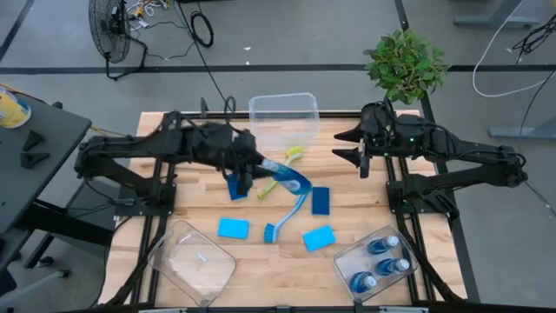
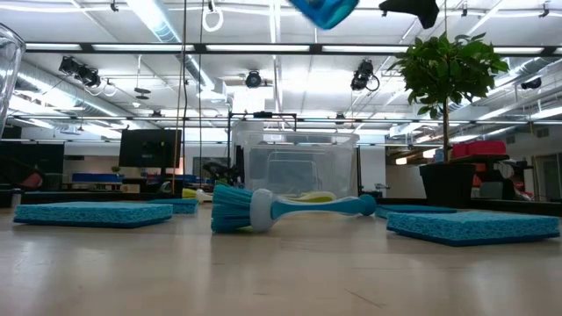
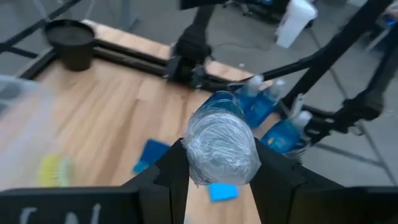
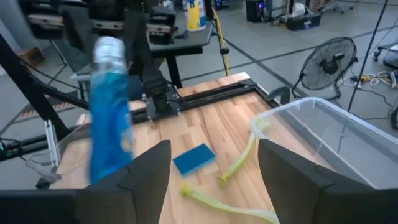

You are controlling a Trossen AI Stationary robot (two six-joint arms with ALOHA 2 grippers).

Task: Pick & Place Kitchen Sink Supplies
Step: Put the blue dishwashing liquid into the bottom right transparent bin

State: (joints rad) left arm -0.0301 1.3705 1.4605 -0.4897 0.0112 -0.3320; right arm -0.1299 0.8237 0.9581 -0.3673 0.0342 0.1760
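Note:
My left gripper [image 1: 249, 167] is over the table's middle, shut on a blue soap bottle [image 1: 291, 178], which also shows at the top of the low view [image 2: 325, 10]. My right gripper [image 4: 214, 171] waits open at the far right [image 1: 360, 153]. Three more bottles [image 1: 382, 263] stand in the near-right bin. A blue brush [image 2: 281, 209] lies flat on the table. Two yellow-green brushes [image 4: 242, 155] lie before the far bin. Sponges [image 1: 321, 199] lie flat at the near middle [image 1: 233, 228], [image 1: 319, 237], right of the brush and under my left gripper [image 1: 236, 187]. My left gripper pinches the bottle at its clear end [image 3: 221, 146] between the two fingers [image 3: 175, 171]. The blue body [image 3: 233, 106] reaches out past the fingertips toward the table's right. The bottle is lifted clear of the table, roughly level.
A clear bin [image 1: 282, 116] sits at the far middle and another clear bin [image 1: 193, 261] at the near left. The near-right bin [image 1: 347, 261] holds the bottles. A potted plant [image 1: 405, 63] stands at the far right corner. Bare wood shows at the table's left.

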